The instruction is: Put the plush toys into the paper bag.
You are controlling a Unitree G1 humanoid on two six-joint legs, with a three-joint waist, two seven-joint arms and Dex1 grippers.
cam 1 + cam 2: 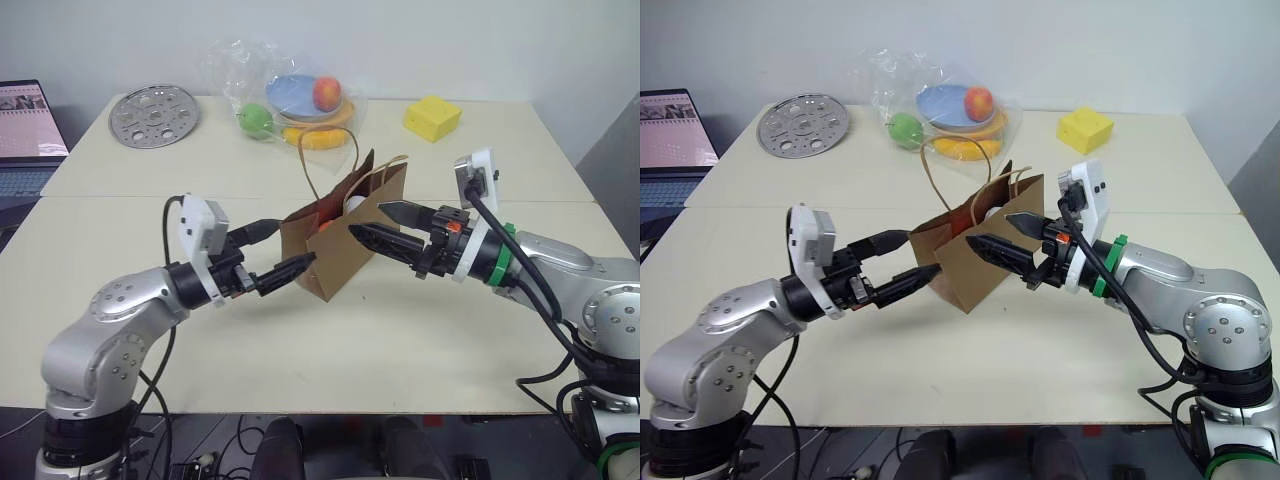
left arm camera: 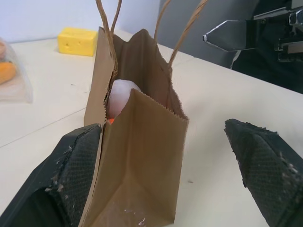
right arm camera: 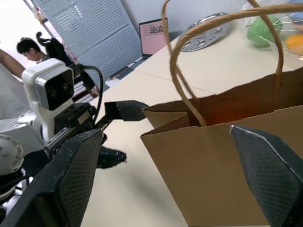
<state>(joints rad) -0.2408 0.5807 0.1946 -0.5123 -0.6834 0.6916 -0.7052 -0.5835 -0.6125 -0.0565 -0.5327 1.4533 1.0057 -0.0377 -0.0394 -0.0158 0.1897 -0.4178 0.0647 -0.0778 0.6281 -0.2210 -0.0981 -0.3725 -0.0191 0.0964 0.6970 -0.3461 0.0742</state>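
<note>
The paper bag (image 1: 345, 235) stands upright on the tabletop (image 1: 400, 330) between my two sets of jaws, both released and spread wide. My left gripper (image 1: 278, 255) sits at the bag's 9 o'clock, one finger against its narrow end; my right gripper (image 1: 385, 227) is at 3 o'clock, just beside the broad face. The plush toys (image 2: 120, 97) lie inside already (white one on top, an orange sliver beneath). Task looks finished, so I judge that backing straight away should clear the handles.
</note>
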